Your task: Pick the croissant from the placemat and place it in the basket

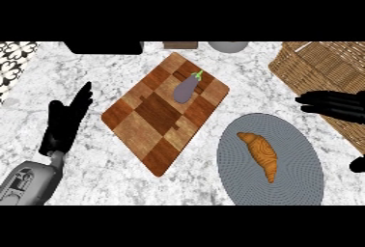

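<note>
A golden-brown croissant point(261, 155) lies lengthwise on the round grey placemat point(299, 178) at the lower right of the counter. The wicker basket point(324, 67) stands at the upper right, partly cut off by the view's edge. My right hand point(336, 106) shows at the right edge, over the basket's near rim, its fingers straight and pointing left, holding nothing; it is up and to the right of the croissant. My left hand point(68, 120) rests at the left with its fingers up and straight, far from the croissant.
A checkered wooden cutting board point(153, 123) lies tilted in the middle with a purple eggplant point(187, 89) on its far end. A dark appliance point(103, 47), a brown item point(179, 45) and a grey bowl point(228, 46) line the far edge.
</note>
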You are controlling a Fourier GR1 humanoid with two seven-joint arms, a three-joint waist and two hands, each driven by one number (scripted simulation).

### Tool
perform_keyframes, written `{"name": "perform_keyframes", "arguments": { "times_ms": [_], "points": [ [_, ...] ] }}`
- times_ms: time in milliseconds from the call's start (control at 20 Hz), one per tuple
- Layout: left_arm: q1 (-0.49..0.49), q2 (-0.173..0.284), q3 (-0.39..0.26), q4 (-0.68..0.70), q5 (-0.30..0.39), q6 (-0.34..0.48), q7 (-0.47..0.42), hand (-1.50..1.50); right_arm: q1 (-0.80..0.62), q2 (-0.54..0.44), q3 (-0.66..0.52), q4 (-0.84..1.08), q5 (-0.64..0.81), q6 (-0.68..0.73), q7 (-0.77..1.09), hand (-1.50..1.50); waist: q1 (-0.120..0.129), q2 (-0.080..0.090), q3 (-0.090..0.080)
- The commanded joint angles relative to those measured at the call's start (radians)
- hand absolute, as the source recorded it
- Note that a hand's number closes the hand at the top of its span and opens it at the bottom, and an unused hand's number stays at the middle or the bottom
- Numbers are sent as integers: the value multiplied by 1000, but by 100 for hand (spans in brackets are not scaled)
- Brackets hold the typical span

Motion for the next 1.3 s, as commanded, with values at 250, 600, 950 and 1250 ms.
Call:
{"name": "perform_keyframes", "arguments": {
  "times_ms": [250,600,950,1250],
  "points": [
    [27,-15,55,-27,-24,-41,13,0,-41,107,44,131,88,13,-108,-150,-2,-2,0],
    [-12,-62,83,75,-72,-47,-30,0,-49,191,111,163,153,-10,-93,-150,-8,-1,-1],
    [29,-78,100,-20,-120,-52,39,0,2,247,101,144,224,-60,-98,-150,-12,-5,-1],
    [-4,-111,139,57,-145,-101,0,0,-48,332,94,316,315,-116,-183,-150,-10,-2,0]
  ]
}}
